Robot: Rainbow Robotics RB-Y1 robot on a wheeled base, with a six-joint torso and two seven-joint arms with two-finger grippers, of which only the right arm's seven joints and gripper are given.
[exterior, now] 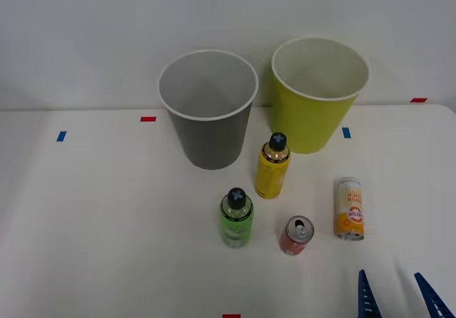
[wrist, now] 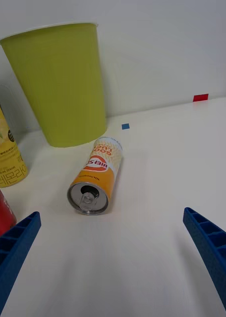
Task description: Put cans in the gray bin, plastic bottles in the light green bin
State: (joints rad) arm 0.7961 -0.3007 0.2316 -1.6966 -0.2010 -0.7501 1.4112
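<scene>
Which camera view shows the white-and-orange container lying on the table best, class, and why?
The right wrist view: the white-and-orange container lies close up on its side, its silver pull-tab end toward the camera and its label readable. The front view shows it smaller, from above, right of the red can.

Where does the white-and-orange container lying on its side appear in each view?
Front view: the white-and-orange container lies at right of centre, right of the red can, ahead of the open right gripper.
Right wrist view: the container lies mid-picture, silver end toward the camera, beyond the gripper's fingertips.
Shared landmark: the yellow-green bin behind it.
</scene>
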